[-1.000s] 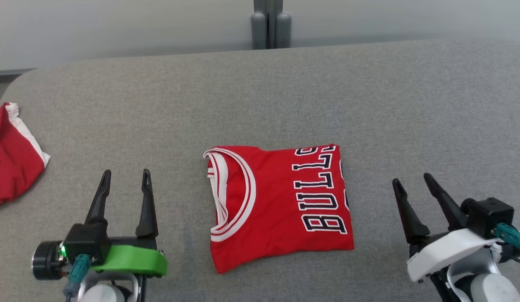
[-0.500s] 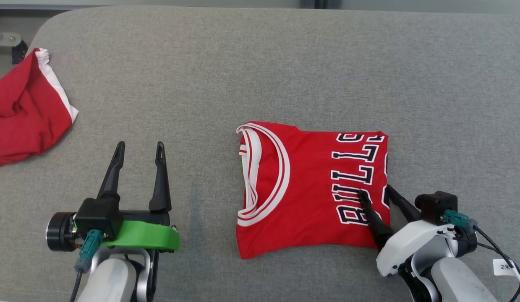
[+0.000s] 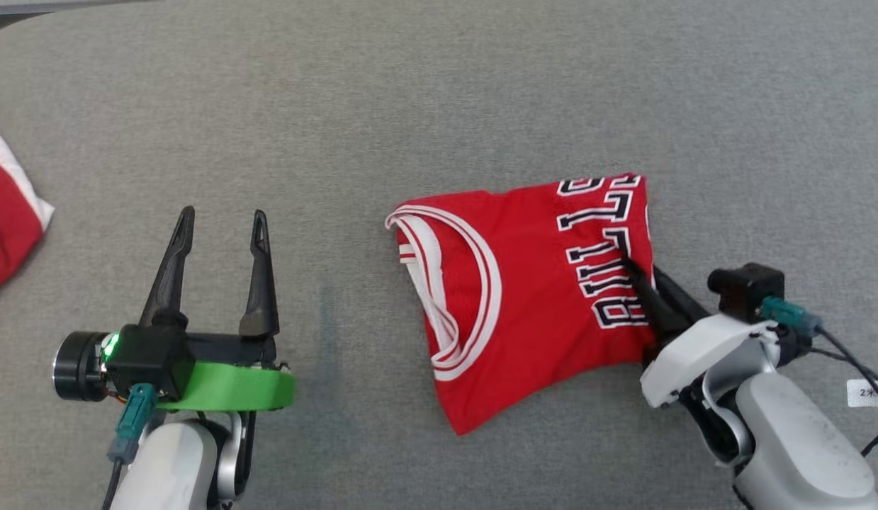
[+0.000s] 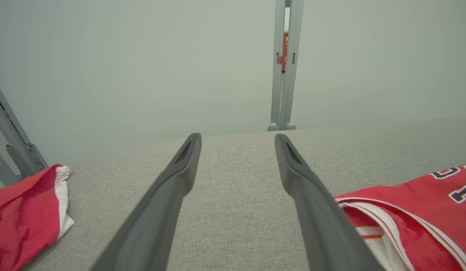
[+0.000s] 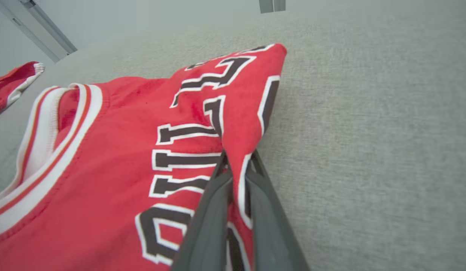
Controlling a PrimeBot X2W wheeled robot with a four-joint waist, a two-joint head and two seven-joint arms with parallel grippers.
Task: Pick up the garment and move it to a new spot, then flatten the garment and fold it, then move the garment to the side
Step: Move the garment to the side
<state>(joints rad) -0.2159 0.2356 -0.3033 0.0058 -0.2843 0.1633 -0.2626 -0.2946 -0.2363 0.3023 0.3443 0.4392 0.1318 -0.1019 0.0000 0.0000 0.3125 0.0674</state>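
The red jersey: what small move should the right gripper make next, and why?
Probably lift a little and draw the folded jersey sideways. The right gripper is shut on the jersey's right edge, the fold looks finished, and the left gripper stands open, apart from it.

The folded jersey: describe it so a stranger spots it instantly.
On the grey table, look right of centre, at the right claw. The folded red jersey pinched there bears black lettering, unlike the other red garment far left.
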